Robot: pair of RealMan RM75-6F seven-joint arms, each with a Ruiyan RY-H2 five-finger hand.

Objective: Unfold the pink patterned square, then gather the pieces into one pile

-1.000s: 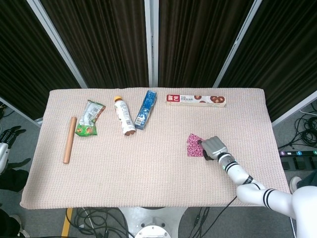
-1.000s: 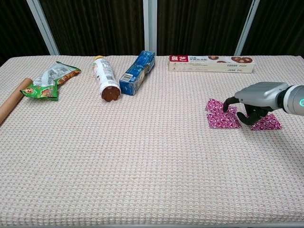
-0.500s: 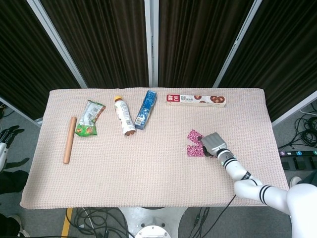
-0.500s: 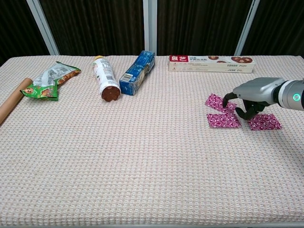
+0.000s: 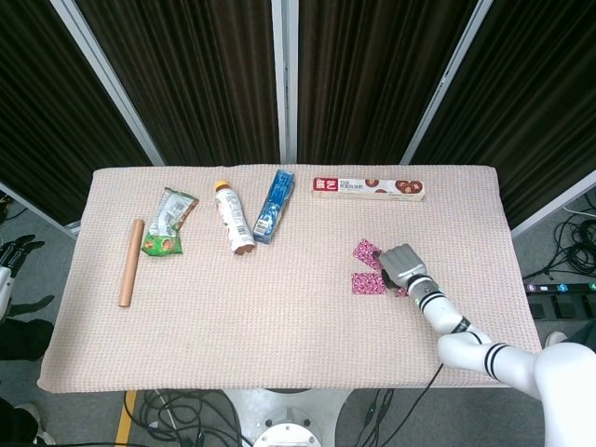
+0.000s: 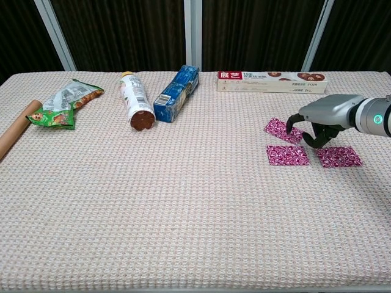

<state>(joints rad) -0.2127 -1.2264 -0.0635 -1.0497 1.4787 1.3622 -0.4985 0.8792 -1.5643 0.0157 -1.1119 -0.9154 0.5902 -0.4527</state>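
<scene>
Three pink patterned pieces lie flat and apart on the right of the table: a far piece [image 6: 280,129] [image 5: 365,250], a near piece [image 6: 288,155] [image 5: 367,283] and a right piece [image 6: 338,157]. My right hand [image 6: 319,119] [image 5: 402,264] hovers palm down over their right side. Its fingers [image 6: 291,126] curve down to the far piece's right edge, and the thumb is apart from them with nothing held. In the head view the hand covers most of the right piece. My left hand [image 5: 9,265] shows only partly, off the table at the far left edge.
A long red and white box [image 6: 270,82] lies at the back right. A blue packet [image 6: 176,85], a lying bottle [image 6: 136,101], a green snack bag [image 6: 62,102] and a wooden rolling pin [image 6: 17,134] are spread across the back left.
The far pink piece has turned and come away from the near piece. My right hand moved from over them toward the back, with one piece going backward with it.
</scene>
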